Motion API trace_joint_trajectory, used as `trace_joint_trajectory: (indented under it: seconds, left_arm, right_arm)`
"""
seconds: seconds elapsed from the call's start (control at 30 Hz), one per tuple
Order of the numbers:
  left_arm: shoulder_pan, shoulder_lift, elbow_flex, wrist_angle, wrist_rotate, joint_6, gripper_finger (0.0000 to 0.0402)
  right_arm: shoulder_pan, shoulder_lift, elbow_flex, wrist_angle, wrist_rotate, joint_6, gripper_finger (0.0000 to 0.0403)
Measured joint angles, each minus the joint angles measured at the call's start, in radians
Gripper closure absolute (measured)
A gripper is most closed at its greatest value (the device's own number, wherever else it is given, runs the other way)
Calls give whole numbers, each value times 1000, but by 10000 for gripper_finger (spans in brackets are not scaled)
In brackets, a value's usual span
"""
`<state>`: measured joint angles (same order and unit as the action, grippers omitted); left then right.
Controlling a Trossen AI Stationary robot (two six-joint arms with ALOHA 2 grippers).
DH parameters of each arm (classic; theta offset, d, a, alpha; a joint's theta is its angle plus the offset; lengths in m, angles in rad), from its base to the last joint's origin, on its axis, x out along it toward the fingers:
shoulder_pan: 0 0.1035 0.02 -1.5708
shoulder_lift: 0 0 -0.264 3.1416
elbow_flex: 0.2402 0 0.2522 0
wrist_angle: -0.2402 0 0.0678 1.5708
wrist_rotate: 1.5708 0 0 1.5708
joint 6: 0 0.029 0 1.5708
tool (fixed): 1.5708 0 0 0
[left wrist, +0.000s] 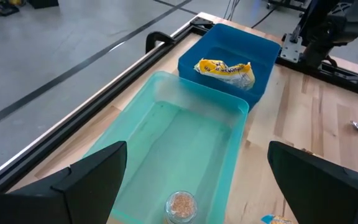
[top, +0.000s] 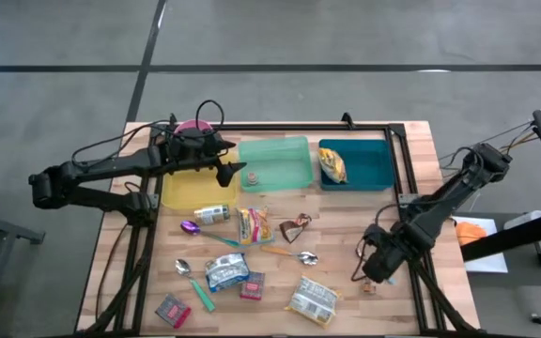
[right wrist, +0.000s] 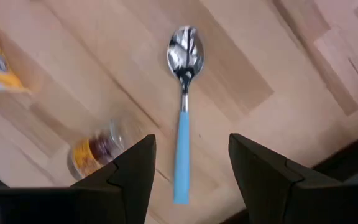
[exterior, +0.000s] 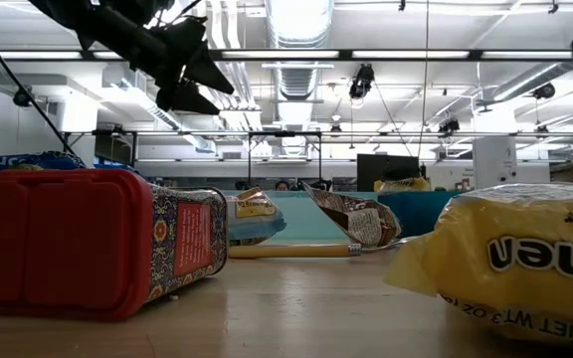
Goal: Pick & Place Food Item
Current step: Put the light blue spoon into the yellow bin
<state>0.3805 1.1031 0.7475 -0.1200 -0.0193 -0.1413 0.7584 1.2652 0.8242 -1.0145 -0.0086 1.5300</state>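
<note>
High view: your left fingers hang wide open, empty, over the green bin; lift straight before reaching for the next item. The right fingers stand half open, holding nothing.

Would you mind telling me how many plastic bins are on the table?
3, in a row along the far edge: yellow plastic bin at the left, translucent green plastic bin in the middle, blue plastic bin at the right. None looks hidden.

Green bin: mostly open floor, one small jar at its near end. Blue bin: yellow packet fills one side. Worktop middle: crowded with packets and spoons; right front strip holds a spoon and a small jar.
</note>
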Motion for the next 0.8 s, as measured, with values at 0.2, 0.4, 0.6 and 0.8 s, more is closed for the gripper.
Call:
trace_joint_trajectory:
  seconds: [0.2, 0.4, 0.6, 0.8]
  left_arm:
    - [0, 0, 0, -8, 85, 11, 4]
    - [0, 0, 0, 0, 185, 11, 4]
    - [-1, 0, 0, -3, 424, 14, 4]
    - [-30, 0, 0, 28, 510, 40, 4]
  right_arm:
    - [80, 0, 0, 1, 0, 100, 202]
    - [134, 13, -2, 4, 1, 215, 202]
    - [156, 64, -2, 86, 0, 218, 202]
    - [156, 120, 1, 127, -72, 211, 202]
